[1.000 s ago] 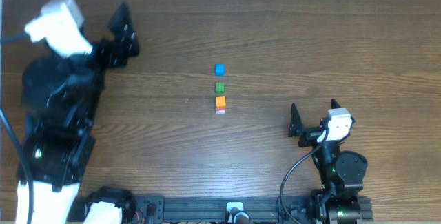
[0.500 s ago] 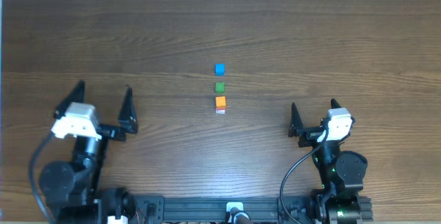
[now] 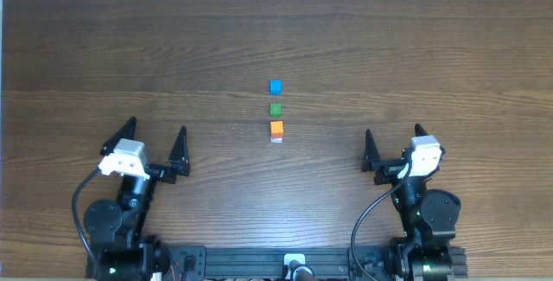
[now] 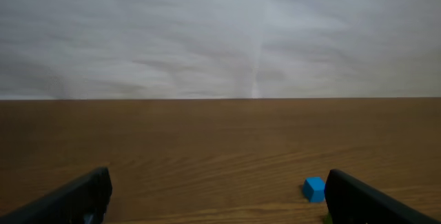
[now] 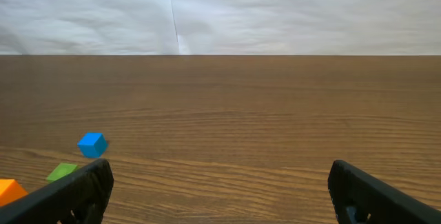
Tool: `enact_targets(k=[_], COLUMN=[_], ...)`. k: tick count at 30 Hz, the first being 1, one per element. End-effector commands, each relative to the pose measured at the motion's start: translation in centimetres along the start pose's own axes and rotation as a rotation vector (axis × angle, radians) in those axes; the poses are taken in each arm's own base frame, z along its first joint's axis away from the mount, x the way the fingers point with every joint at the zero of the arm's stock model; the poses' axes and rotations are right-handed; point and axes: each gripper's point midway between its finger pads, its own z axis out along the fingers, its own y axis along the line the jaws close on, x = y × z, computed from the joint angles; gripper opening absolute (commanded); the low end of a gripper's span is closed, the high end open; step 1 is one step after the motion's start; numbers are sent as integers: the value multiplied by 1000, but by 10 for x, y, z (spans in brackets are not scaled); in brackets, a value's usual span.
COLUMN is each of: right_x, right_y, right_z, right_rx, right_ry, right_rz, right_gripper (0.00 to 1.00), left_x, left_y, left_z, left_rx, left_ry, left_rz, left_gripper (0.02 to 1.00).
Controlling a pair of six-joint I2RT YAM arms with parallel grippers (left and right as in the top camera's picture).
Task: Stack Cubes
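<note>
Centrally, a blue cube (image 3: 275, 86), green cube (image 3: 275, 109) and orange cube (image 3: 276, 128) sit in line on the grained wooden table (image 3: 432, 39); left gripper (image 3: 155, 130) and right gripper (image 3: 393, 131) both spread, empty.

Wood grain, plain cubes, matt black grippers
You're looking at a brown wooden table (image 3: 432, 47) with clear grain and a smooth, low-sheen finish; the blue cube (image 3: 276, 86), green cube (image 3: 276, 109) and orange cube (image 3: 276, 128) look solid-coloured, smooth and matt; the left gripper (image 3: 156, 125) and right gripper (image 3: 391, 130) are matt black, plastic by the look; the white backdrop (image 4: 207, 31) looks like lightly creased paper or cloth
</note>
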Motion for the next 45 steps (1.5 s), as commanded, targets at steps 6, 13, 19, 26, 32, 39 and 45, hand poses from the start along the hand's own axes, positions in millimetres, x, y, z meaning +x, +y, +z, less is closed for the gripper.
enact_targets(k=[6, 13, 19, 26, 32, 39, 45], right_x=[2, 2, 2, 2, 2, -9, -19], right_y=[3, 3, 3, 3, 3, 3, 3], right_z=[0, 0, 0, 0, 0, 0, -1], right_rx=[-17, -17, -17, -17, -17, -14, -16], right_ry=[-1, -1, -1, -1, -1, -44, -84], right_rz=[-3, -3, -3, -3, -3, 4, -9], right_gripper=[991, 993, 993, 993, 991, 993, 993], left_x=[28, 29, 37, 37, 37, 37, 37], left_y=[9, 11, 14, 14, 14, 14, 14], left_z=[4, 4, 3, 3, 3, 3, 3], left_rx=[-55, -66, -82, -82, -82, -82, -82], left_ry=[37, 43, 73, 73, 73, 73, 73], left_rz=[-16, 56, 48, 48, 48, 48, 48], left_gripper=[993, 996, 998, 998, 998, 1000, 998])
